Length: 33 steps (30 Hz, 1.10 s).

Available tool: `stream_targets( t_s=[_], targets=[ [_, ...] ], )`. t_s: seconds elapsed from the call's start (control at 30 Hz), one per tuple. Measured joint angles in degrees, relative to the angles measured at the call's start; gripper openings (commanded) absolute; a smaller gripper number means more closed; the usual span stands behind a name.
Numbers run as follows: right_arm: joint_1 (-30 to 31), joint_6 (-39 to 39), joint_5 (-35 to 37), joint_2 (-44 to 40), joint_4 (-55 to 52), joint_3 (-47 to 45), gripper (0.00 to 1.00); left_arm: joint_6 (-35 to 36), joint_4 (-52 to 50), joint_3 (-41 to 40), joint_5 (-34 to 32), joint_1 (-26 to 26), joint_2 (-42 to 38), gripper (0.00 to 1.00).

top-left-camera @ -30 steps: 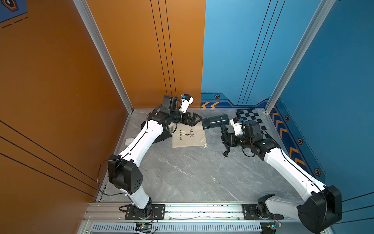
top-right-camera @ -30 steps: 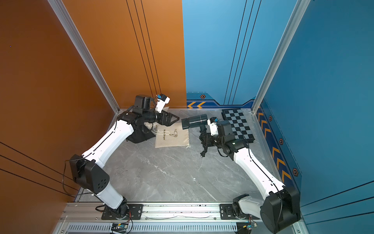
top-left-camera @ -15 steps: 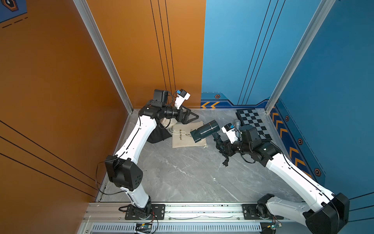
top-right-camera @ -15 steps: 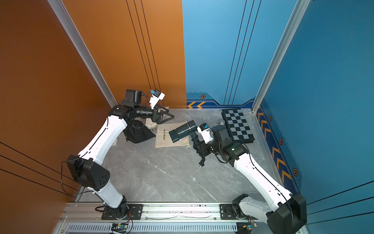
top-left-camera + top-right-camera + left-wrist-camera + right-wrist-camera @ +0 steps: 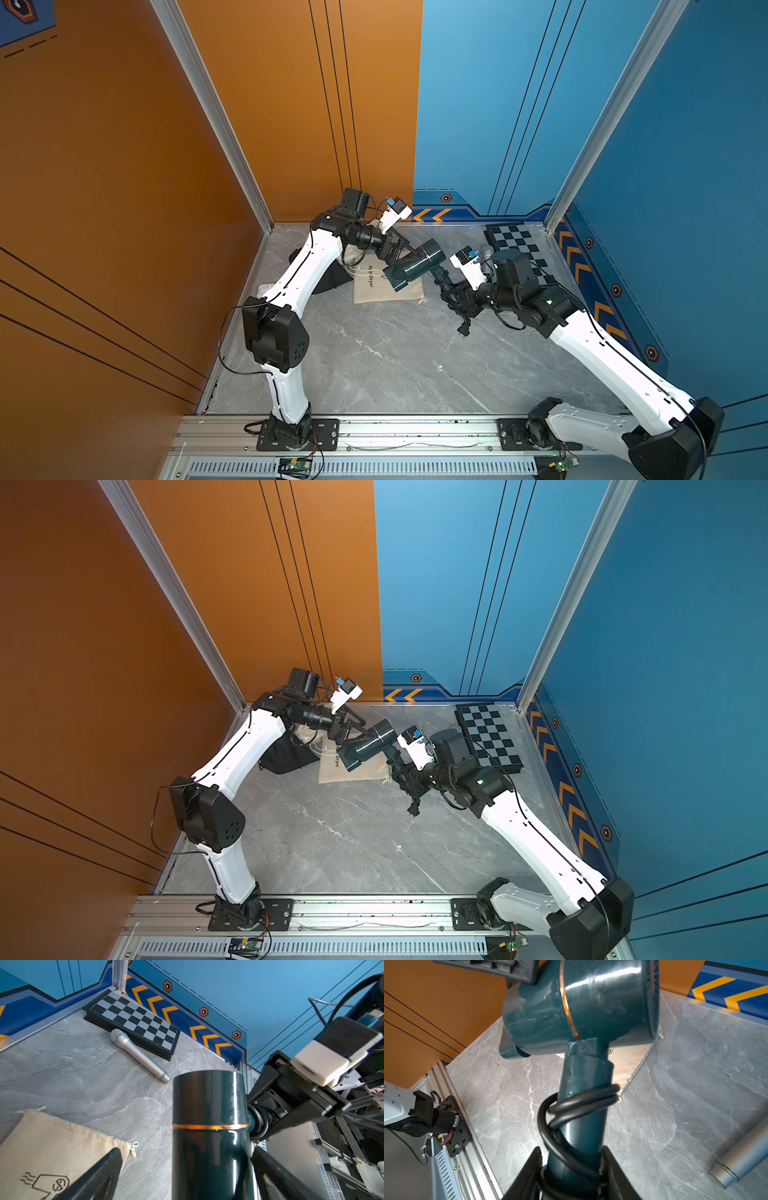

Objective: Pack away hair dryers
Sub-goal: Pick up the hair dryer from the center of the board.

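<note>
High above the grey table (image 5: 395, 365), the dark hair dryer (image 5: 415, 264) is held aloft, its cord-wound handle clamped in the right gripper (image 5: 571, 1159). The left gripper (image 5: 186, 1150) is spread wide either side of the barrel; contact cannot be told. The beige bag (image 5: 386, 291) is seen lying beneath. The microphone (image 5: 137, 1054) beside the chessboard (image 5: 133, 1016) is shown whole only in the left wrist view; in both top views it is mostly hidden behind the right arm (image 5: 582, 345). The barrel is tilted, nozzle down toward the orange wall (image 5: 124, 208).
</note>
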Motion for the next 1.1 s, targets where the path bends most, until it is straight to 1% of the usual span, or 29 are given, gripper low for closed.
stream_targets(
  t_s=[0.27,0.43,0.57,0.6,0.77,0.83,0.87,0.93,0.97,1.0,1.07,1.1],
  targets=[
    [0.6,-1.6,0.0,0.0,-1.3,1.2,0.14,0.9,-1.2,0.0,1.8,-2.7,0.0,1.0],
    [0.6,-2.5,0.0,0.0,-1.5,2.4,0.14,1.0,-1.6,0.0,1.9,-3.1,0.0,0.92],
    [0.6,-3.3,0.0,0.1,-1.9,3.6,0.14,1.1,-1.6,0.0,1.9,-3.3,0.0,0.88],
    [0.6,-3.6,0.0,0.3,-2.3,4.0,0.14,1.1,-1.7,0.0,1.9,-3.3,0.0,0.83],
    [0.6,-4.8,0.1,2.3,-3.4,6.0,0.14,0.9,-2.4,0.9,1.3,-3.0,0.3,0.64],
    [0.6,-5.4,0.2,3.0,-3.6,6.6,0.15,0.6,-2.5,1.4,0.8,-2.9,0.4,0.49],
    [0.6,-5.5,0.2,3.3,-3.6,6.8,0.15,0.7,-2.6,1.6,0.6,-2.8,0.4,0.44],
    [0.6,-5.9,0.2,3.7,-3.7,7.2,0.16,0.7,-2.6,1.8,0.3,-2.8,0.4,0.4],
    [0.6,-6.1,0.2,4.1,-3.7,7.4,0.16,0.7,-2.7,2.1,-0.1,-2.8,0.4,0.35],
    [0.6,-6.4,0.2,4.6,-3.8,7.8,0.17,0.7,-2.7,2.4,-0.7,-2.7,0.4,0.33],
    [0.5,-6.9,0.3,5.6,-3.7,8.5,0.2,0.9,-2.7,2.9,-1.5,-2.6,0.4,0.31],
    [0.5,-7.0,0.3,6.2,-3.7,9.0,0.21,0.9,-2.7,3.0,-1.9,-2.5,0.4,0.29]
  ],
)
